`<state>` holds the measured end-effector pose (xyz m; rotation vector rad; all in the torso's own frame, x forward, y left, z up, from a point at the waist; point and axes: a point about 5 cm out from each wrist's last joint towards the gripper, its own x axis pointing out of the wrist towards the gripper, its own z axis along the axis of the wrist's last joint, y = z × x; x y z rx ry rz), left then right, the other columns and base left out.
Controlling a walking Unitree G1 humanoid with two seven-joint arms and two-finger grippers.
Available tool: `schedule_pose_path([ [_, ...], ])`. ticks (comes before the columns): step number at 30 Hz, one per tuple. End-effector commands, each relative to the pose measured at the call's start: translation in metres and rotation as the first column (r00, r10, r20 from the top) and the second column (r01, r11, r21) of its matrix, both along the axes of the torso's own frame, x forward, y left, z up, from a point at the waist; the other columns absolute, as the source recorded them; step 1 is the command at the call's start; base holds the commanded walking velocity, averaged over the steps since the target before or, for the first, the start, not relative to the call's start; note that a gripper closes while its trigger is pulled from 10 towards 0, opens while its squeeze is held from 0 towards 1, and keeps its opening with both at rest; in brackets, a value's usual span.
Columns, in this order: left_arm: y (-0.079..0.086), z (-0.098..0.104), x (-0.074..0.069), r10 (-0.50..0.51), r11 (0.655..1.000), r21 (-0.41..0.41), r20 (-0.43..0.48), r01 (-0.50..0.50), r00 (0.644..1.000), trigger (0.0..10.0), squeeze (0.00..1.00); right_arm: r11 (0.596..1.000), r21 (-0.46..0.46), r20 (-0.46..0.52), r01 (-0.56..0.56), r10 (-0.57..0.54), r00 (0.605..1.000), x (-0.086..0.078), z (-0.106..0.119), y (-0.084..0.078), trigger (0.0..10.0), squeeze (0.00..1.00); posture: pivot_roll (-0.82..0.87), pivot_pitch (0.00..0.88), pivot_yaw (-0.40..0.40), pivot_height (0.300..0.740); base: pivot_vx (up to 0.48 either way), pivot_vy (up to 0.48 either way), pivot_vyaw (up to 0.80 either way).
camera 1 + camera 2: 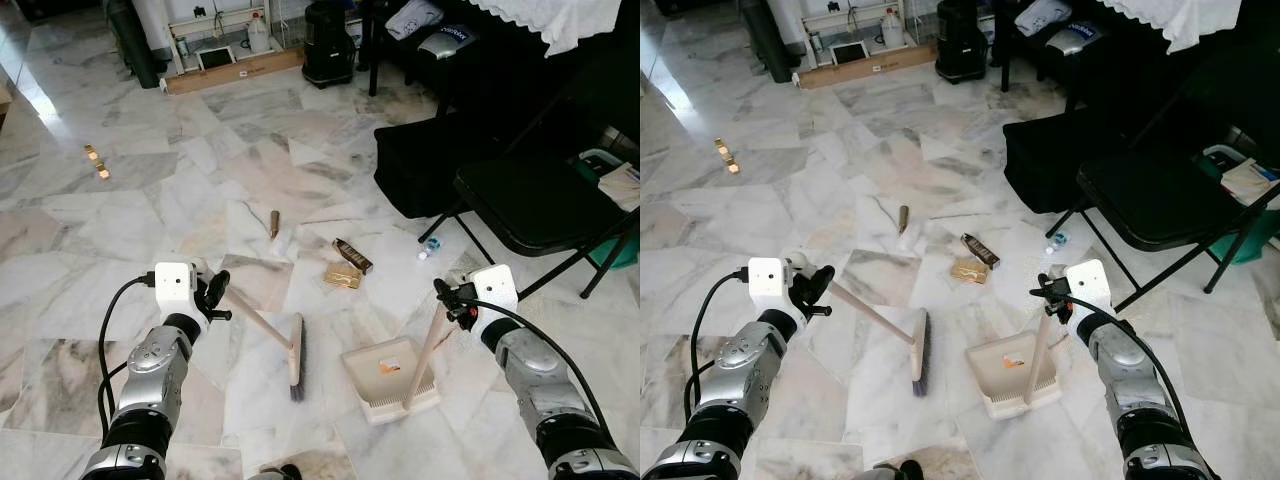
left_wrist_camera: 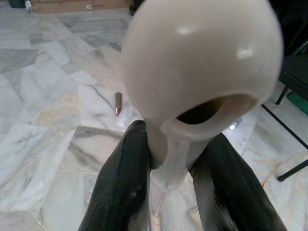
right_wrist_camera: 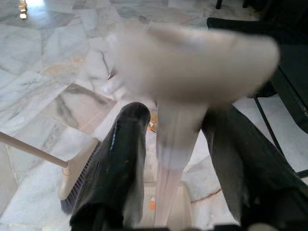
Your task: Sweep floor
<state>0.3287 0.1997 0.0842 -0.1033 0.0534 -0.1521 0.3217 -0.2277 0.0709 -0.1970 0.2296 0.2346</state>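
My left gripper (image 1: 215, 292) is shut on the cream handle of a small broom (image 1: 295, 356); its dark bristles rest on the marble floor in front of me. My right gripper (image 1: 447, 301) is open around the upright handle of a cream dustpan (image 1: 388, 377) that sits on the floor just right of the broom, with a small orange scrap inside. Beyond them lie a gold wrapper (image 1: 342, 275), a dark brown wrapper (image 1: 352, 255) and a brown tube (image 1: 274, 222). The broom handle's rounded end (image 2: 202, 62) sits between my left fingers (image 2: 122, 183) in the left wrist view.
A black folding chair (image 1: 545, 205) and a black bag (image 1: 425, 160) stand on the right, with a small bottle (image 1: 429, 247) by the chair leg. Gold bits (image 1: 97, 160) lie far left. A black bin (image 1: 328, 42) and a low shelf (image 1: 215, 45) stand at the back.
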Motion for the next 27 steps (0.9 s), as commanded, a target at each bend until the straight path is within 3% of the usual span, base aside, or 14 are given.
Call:
schedule_pose_path([
  [1,0.003,0.006,0.003,0.002,1.0,0.0,0.024,-0.002,1.0,10.0,0.0,1.0,-0.004,-0.009,-0.007,0.007,1.0,0.0,-0.001,0.003,10.0,1.0,0.0,0.107,0.08,0.74,0.0,0.0,0.0],
  [16,0.002,0.005,0.003,-0.004,1.0,-0.001,0.019,0.004,1.0,10.0,0.0,0.999,0.013,0.047,0.033,-0.034,0.998,0.004,0.006,0.007,10.0,1.0,0.0,0.111,0.081,0.74,0.0,0.0,0.0],
  [18,0.002,0.005,0.003,-0.004,1.0,-0.002,0.018,0.004,1.0,10.0,0.0,0.999,0.017,0.051,0.033,-0.034,0.998,0.004,0.007,0.01,10.0,0.96,0.01,0.111,0.081,0.74,0.0,0.0,0.0],
  [19,0.002,0.005,0.003,-0.004,1.0,-0.002,0.017,0.004,1.0,10.0,0.0,0.999,0.017,0.054,0.034,-0.035,0.998,0.005,0.007,0.011,10.0,0.06,0.01,0.111,0.081,0.74,0.0,0.0,0.0],
  [20,0.002,0.005,0.003,-0.004,1.0,-0.002,0.017,0.004,1.0,10.0,0.0,0.999,0.017,0.056,0.036,-0.037,0.998,0.005,0.007,0.011,10.0,0.0,0.01,0.111,0.081,0.74,0.0,0.0,0.0],
  [27,0.002,0.004,0.003,-0.008,1.0,-0.003,0.013,0.008,1.0,10.0,0.0,0.999,0.014,0.067,0.05,-0.051,0.996,0.005,0.007,0.015,10.0,0.0,0.01,0.11,0.082,0.74,0.0,0.0,0.0],
])
